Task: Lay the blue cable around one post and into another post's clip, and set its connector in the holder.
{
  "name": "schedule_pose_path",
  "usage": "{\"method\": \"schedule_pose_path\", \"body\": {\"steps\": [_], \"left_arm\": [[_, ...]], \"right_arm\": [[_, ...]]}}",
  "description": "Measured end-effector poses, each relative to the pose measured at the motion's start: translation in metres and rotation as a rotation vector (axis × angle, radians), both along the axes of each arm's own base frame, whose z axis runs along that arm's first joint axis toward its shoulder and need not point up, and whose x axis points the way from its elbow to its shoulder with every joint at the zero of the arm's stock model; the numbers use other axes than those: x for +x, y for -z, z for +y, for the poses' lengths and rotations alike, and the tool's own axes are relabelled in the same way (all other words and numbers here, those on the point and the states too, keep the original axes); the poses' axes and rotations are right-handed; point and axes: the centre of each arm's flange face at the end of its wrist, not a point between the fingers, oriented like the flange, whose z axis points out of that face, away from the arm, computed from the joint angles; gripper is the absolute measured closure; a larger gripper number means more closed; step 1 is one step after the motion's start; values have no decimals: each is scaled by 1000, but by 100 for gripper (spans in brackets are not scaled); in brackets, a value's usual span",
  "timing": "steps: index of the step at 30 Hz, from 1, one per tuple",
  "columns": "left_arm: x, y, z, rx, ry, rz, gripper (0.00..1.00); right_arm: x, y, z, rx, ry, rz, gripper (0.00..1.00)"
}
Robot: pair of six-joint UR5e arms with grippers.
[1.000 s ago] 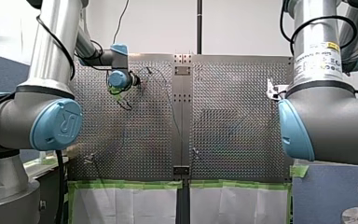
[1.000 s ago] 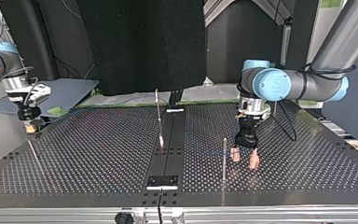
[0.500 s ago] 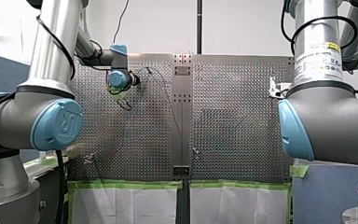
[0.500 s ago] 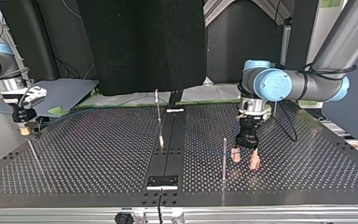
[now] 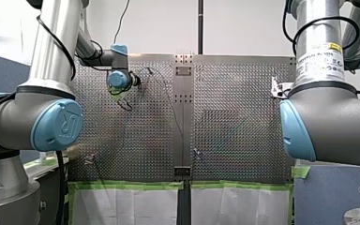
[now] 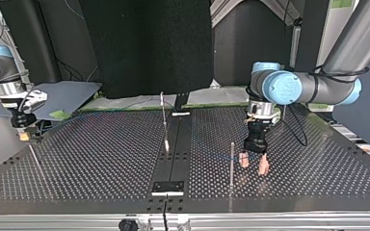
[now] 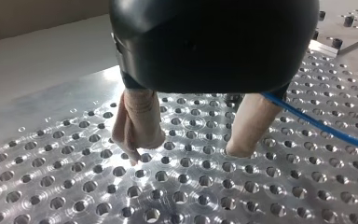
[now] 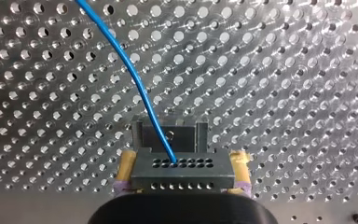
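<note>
My right gripper (image 8: 182, 164) is shut on a dark grey connector (image 8: 182, 176) with rows of small holes, yellow pads (image 8: 126, 169) at both ends. The blue cable (image 8: 135, 79) leaves the connector's face and runs off over the plate. Just ahead of the connector stands a grey U-shaped holder (image 8: 142, 133). In the top view this gripper (image 6: 24, 135) hangs at the far left edge of the plate. My left gripper (image 7: 186, 151) stands open with its beige fingertips on the plate, the cable (image 7: 317, 123) passing beside one finger. It (image 6: 253, 166) is close to a thin post (image 6: 231, 163).
A second post (image 6: 163, 113) rises near the plate's middle strip (image 6: 169, 187). A leaning rod (image 6: 34, 159) stands under my right gripper. The perforated plate (image 5: 234, 122) ends in green tape (image 5: 122, 185) at the front view's near edge.
In the top view my right gripper has drifted a little toward the left edge with the connector. My left arm has not moved.
</note>
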Motion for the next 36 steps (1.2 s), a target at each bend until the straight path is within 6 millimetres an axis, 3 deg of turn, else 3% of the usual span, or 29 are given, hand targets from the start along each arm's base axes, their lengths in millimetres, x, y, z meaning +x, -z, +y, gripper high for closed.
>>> {"method": "schedule_pose_path", "body": {"steps": [16, 25, 36], "left_arm": [[0, -1, 0, 0, 4, -3, 0], [1, -1, 2, 1, 7, -5, 0], [2, -1, 3, -1, 9, -8, 0]], "right_arm": [[3, 4, -2, -19, 2, 36, 100], [2, 22, -7, -5, 10, 38, 100], [4, 18, -11, -18, -4, 27, 100]]}}
